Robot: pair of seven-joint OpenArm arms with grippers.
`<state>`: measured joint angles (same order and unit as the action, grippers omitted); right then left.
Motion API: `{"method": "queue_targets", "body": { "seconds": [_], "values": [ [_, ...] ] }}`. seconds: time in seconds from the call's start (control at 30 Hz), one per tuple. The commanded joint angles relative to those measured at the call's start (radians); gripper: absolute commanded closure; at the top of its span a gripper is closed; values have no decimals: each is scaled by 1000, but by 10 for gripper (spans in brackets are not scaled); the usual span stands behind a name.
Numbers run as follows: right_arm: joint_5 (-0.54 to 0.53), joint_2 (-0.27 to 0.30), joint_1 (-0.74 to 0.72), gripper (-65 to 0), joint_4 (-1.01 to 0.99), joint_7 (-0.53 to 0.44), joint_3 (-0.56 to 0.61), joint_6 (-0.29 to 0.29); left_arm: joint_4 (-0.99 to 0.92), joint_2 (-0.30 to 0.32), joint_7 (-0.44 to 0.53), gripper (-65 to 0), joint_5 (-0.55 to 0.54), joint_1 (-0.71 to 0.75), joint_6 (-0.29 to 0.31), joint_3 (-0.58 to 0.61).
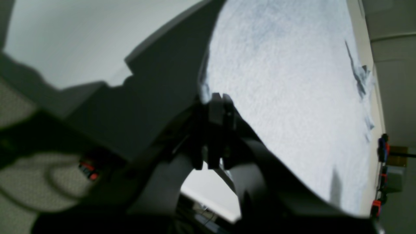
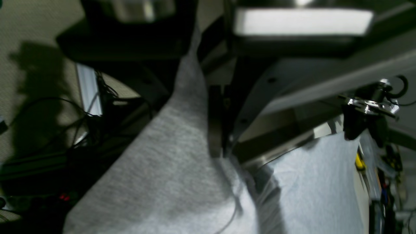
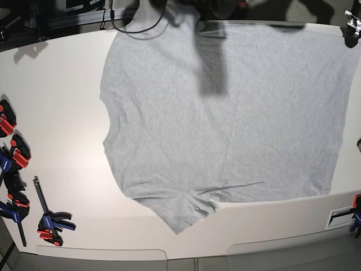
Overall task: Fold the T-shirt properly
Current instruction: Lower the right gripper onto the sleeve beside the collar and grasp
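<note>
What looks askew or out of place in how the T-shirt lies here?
The T-shirt lies mostly flat on the table, but not squarely: its far edge hangs over the table's far side, held up by both shut grippers. The near sleeve is rumpled, with a crease running beside it.

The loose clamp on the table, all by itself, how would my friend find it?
Start at the big white table with the grey T-shirt spread across it. Go to the table's near left corner in the base view, where a bar clamp lies flat. Unlike the clamps gripping the left edge, it lies loose, with blue and red handles.
</note>
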<state>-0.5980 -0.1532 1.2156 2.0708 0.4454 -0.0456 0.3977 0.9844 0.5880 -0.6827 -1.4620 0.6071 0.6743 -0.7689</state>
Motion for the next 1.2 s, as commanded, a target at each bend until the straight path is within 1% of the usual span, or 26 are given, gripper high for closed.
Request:
{"method": "queue_targets", "body": {
  "seconds": [0.0, 0.07, 0.17, 0.27, 0.37, 0.47, 0.6, 0.7, 0.83, 0.93, 1.07, 1.17],
  "values": [
    [-2, -4, 23, 0, 31, 4, 7, 45, 11, 25, 9, 0, -22, 9, 12, -11],
    [23, -4, 23, 0, 61, 0, 7, 45, 12, 24, 8, 0, -22, 8, 24, -10],
    [78, -4, 11, 0, 110, -20, 7, 44, 35, 25, 9, 0, -22, 3, 24, -10],
    [125, -4, -35, 0, 133, -18, 7, 45, 87, 24, 9, 0, -22, 1, 24, -10],
    [155, -4, -92, 0, 133, 3, 7, 44, 145, 24, 10, 0, -22, -1, 24, -10],
    [180, -4, -140, 0, 133, 4, 7, 42, 190, 24, 18, 0, -3, -1, 24, -10],
    [204, -4, -185, 0, 133, 5, 7, 36, 207, 25, 18, 0, -1, -1, 24, -10],
    [203, -4, -210, 0, 133, 4, 7, 35, 207, 24, 33, 0, 23, -1, 24, -10],
    [204, -4, -261, 0, 133, 4, 7, 35, 207, 25, 32, 0, 22, -20, 24, -10],
    [216, -4, -309, 0, 133, 5, 7, 35, 207, 24, 32, 0, 32, -50, 24, -10],
    [269, -4, -391, 0, 133, 11, 7, 36, 207, 25, 34, 0, 75, -105, 24, -8],
    [286, -4, -454, 0, 132, 21, 7, 36, 206, 24, 33, 0, 86, -142, 7, -8]
  ]
}}
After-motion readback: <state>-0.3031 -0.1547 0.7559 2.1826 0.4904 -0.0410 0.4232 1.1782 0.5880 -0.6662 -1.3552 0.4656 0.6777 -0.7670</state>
